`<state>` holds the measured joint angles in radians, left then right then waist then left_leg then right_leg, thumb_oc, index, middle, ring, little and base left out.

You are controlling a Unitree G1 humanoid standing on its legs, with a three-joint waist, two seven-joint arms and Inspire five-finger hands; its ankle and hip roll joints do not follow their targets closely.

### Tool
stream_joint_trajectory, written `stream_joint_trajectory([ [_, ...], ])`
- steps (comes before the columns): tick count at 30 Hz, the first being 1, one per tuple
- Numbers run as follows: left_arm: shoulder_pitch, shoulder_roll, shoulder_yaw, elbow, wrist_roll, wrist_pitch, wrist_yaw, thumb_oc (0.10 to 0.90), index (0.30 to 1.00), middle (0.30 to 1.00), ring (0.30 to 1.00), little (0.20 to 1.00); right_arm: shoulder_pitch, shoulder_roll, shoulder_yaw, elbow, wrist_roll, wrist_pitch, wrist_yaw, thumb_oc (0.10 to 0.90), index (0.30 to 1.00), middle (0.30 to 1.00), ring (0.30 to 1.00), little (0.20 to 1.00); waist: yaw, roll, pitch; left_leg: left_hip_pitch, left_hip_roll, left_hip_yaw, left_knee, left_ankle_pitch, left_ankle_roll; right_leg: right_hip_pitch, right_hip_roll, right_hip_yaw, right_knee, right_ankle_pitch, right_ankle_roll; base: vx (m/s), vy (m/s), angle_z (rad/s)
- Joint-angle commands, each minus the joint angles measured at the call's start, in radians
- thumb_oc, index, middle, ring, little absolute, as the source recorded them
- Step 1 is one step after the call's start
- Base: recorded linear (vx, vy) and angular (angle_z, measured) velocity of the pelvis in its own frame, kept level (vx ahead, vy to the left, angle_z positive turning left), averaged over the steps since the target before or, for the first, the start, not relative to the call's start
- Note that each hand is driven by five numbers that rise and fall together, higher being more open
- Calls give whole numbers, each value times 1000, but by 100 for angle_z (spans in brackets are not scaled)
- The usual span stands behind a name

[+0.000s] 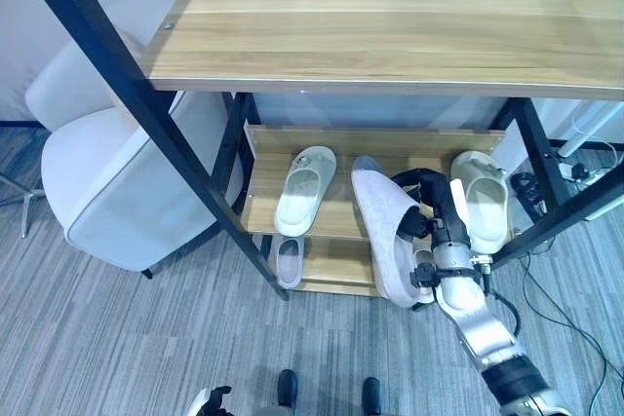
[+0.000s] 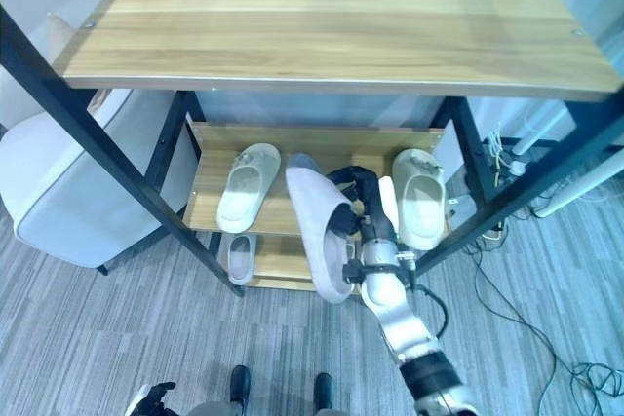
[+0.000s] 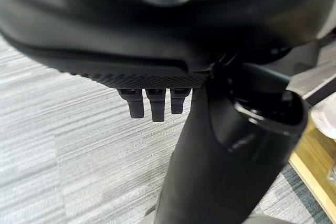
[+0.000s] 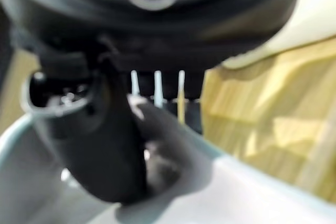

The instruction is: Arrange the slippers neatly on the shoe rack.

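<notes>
My right hand (image 1: 436, 209) is shut on a grey-white slipper (image 1: 383, 229), thumb pressed to it in the right wrist view (image 4: 94, 140). The slipper (image 2: 322, 231) hangs tilted in front of the rack's middle shelf (image 1: 261, 209). On that shelf lie two pale green slippers, one at the left (image 1: 305, 190) and one at the right (image 1: 485, 200). A small slipper (image 1: 289, 258) lies on the lower shelf (image 1: 336, 260), and another (image 1: 424, 265) is half hidden behind the held one. My left hand (image 3: 157, 72) hangs low over the floor, fingers relaxed.
The rack's wide wooden top shelf (image 1: 390, 31) overhangs the lower shelves, with black slanted legs (image 1: 156, 114) at both sides. A white padded chair (image 1: 117, 182) stands left of the rack. A power strip (image 1: 575, 170) with cords lies on the floor at the right.
</notes>
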<state>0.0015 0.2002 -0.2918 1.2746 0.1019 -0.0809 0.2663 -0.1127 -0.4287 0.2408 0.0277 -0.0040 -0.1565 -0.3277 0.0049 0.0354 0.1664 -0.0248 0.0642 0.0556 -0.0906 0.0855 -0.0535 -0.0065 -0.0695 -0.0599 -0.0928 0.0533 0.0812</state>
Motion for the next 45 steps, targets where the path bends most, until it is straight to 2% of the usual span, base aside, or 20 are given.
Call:
stream_joint_trajectory([
  [1,-72,-29,13,55,43,-24,-28,800,900,900,900,900,-32,-22,10,-165,25,-107,96,400,300,300,300,300,4,-52,-77,68,-30,-2,3,-135,18,56,-42,14,6,-90,57,-6,10,-18],
  [4,-62,-23,32,39,33,-28,-35,800,900,900,900,900,78,-10,52,-172,155,-109,200,400,300,300,300,300,0,-63,-84,78,-29,2,3,-136,17,65,-44,10,6,-89,57,-3,1,-2],
  [8,-56,-18,45,25,21,-35,-37,800,900,900,900,900,170,-8,91,-125,236,-99,278,400,300,300,300,300,2,-72,-85,81,-25,0,3,-134,14,65,-43,4,6,-87,58,-27,-12,4],
  [10,-48,-22,41,27,22,-35,-43,800,900,900,900,900,184,4,115,-86,276,-85,301,400,300,300,300,300,7,-76,-83,78,-24,1,3,-131,12,61,-42,3,6,-86,57,-61,-22,-1],
  [14,-17,-20,39,39,18,-34,-58,800,900,900,900,900,232,10,140,-36,473,-68,391,400,300,300,300,300,11,-81,-86,80,-20,1,3,-126,8,62,-40,1,6,-81,55,-42,-19,-1],
  [17,11,-29,37,56,0,-34,-69,800,900,900,900,900,218,21,155,-1,546,-64,397,400,300,300,300,300,14,-80,-91,86,-18,4,3,-125,7,65,-37,4,6,-78,53,-23,-5,-3],
  [21,22,-36,45,59,-28,-37,-77,800,900,900,900,900,216,34,158,-5,573,-74,399,400,300,300,300,300,16,-79,-100,98,-16,10,3,-128,6,71,-34,9,6,-78,53,-2,-9,-3],
  [27,16,-33,50,41,-39,-43,-74,800,900,900,900,900,236,56,140,1,547,-84,394,400,300,300,300,300,14,-78,-105,107,-12,10,3,-129,5,77,-32,4,6,-80,51,0,0,0],
  [31,13,-28,69,7,-103,-61,-76,800,900,900,900,900,228,57,141,24,479,-96,376,400,300,300,300,300,17,-84,-90,114,-9,3,3,-125,5,88,-33,-8,19,-86,51,-94,-24,1],
  [32,-13,-1,80,-93,-195,-81,-62,800,900,900,900,900,206,27,160,-3,457,-104,383,400,300,300,300,300,26,-105,23,-34,-2,-15,231,-172,-3,-30,-39,-27,233,-161,36,-444,-98,14],
  [33,-24,9,70,-135,-205,-88,-63,800,900,900,900,900,198,22,170,-15,449,-101,386,400,300,300,300,300,28,-105,45,-79,0,-25,295,-194,-7,-72,-43,-41,313,-188,35,-447,-98,25],
  [34,-24,9,70,-135,-205,-87,-63,800,900,900,900,900,197,22,170,-14,449,-101,386,400,300,300,300,300,26,-106,42,-86,0,-26,302,-197,-7,-79,-44,-42,320,-191,35,-122,-25,36],
  [37,-61,28,33,-251,-250,-119,-59,800,900,900,900,900,131,15,196,13,444,-105,375,400,300,300,300,300,27,-99,76,-209,8,-53,474,-257,1,-188,-69,-62,515,-252,28,-114,8,39],
  [38,-67,24,14,-336,-343,-143,-52,800,900,900,900,900,53,44,197,53,466,-119,325,400,300,300,300,300,33,-88,103,-285,11,-62,588,-292,18,-259,-80,-52,630,-290,12,-114,26,36],
  [40,-60,24,6,-384,-385,-149,-62,800,900,900,900,900,34,51,192,41,477,-127,312,400,300,300,300,300,36,-84,109,-319,15,-64,635,-313,26,-294,-85,-50,677,-314,3,-121,9,9],
  [41,-75,32,-2,-431,-436,-168,-49,800,900,900,900,900,-43,56,189,35,507,-150,286,400,300,300,300,300,42,-75,145,-396,17,-71,737,-344,38,-381,-95,-43,786,-355,-18,-136,0,7],
  [42,-76,32,-1,-431,-436,-168,-49,800,900,900,900,900,-45,57,189,36,507,-150,286,400,300,300,300,300,42,-75,142,-404,17,-71,744,-347,38,-389,-95,-43,792,-357,-18,-177,-5,8],
  [43,-80,38,0,-466,-463,-174,-49,800,900,900,900,900,-75,54,186,33,497,-150,265,400,300,300,300,300,45,-73,150,-459,15,-76,800,-364,43,-451,-92,-42,851,-380,-24,-61,-5,-3],
  [44,-79,38,-1,-467,-463,-174,-49,800,900,900,900,900,-75,54,186,33,497,-150,265,400,300,300,300,300,46,-73,153,-458,16,-75,806,-369,43,-450,-91,-40,856,-384,-24,-197,-10,-5],
  [45,-89,57,-3,-547,-515,-184,-53,800,900,900,900,900,-143,30,193,24,478,-145,249,400,300,300,300,300,53,-69,155,-591,18,-79,934,-400,50,-584,-83,-29,963,-416,-33,-191,-6,-5],
])
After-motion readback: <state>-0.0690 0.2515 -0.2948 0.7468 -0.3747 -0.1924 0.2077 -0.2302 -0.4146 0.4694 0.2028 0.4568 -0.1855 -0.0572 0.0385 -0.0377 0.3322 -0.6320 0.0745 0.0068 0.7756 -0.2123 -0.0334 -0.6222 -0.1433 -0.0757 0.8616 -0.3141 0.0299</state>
